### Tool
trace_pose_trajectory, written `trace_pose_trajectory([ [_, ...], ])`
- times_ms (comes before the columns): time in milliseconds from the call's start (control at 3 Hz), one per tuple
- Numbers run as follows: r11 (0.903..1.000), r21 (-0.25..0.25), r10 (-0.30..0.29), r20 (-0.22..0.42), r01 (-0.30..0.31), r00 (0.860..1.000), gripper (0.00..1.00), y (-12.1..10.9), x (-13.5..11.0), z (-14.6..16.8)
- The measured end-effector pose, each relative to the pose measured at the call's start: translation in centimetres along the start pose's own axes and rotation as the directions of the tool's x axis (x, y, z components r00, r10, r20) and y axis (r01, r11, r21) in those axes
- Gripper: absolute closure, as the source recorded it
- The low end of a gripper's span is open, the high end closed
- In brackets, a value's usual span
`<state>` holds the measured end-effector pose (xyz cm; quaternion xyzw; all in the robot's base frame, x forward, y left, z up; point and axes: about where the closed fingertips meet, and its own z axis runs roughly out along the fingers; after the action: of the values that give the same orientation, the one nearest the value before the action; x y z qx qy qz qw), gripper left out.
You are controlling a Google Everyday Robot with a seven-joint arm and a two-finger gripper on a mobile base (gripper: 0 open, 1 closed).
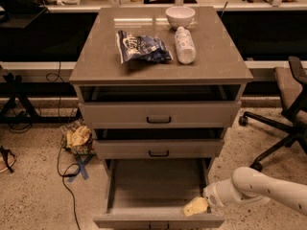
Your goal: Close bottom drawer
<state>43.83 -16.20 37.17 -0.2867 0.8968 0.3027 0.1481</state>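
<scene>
The bottom drawer (158, 186) of the grey-beige cabinet is pulled far out, showing its plain grey inside. Its front (158, 221) runs along the lower edge of the view, with only the top of the dark handle showing. My gripper (195, 207) comes in from the right on a white arm (254, 188). Its yellowish tip sits over the drawer's right front corner, just behind the front panel. The middle drawer (158, 149) and the top drawer (159, 114) each stand slightly out.
On the cabinet top lie a blue snack bag (141, 47), a white bottle on its side (184, 44) and a white bowl (180, 17). An office chair (283, 114) stands at the right. A crumpled bag (79, 139) and cables lie on the floor at the left.
</scene>
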Motion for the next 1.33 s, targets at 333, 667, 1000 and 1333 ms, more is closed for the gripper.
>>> trace_pose_trajectory([
  [333,0.9975,0.02,0.068,-0.014,-0.067,0.998,0.0,-1.7,1.6,1.6],
  [667,0.9797,0.066,0.19,-0.002,-0.189,0.982,0.19,-5.5,5.5,3.4],
  [1000,0.9559,0.103,0.274,0.021,-0.275,0.961,0.42,-7.5,8.8,3.9],
  [1333,0.9304,0.135,0.339,0.036,-0.341,0.94,0.65,-8.3,11.6,3.7],
])
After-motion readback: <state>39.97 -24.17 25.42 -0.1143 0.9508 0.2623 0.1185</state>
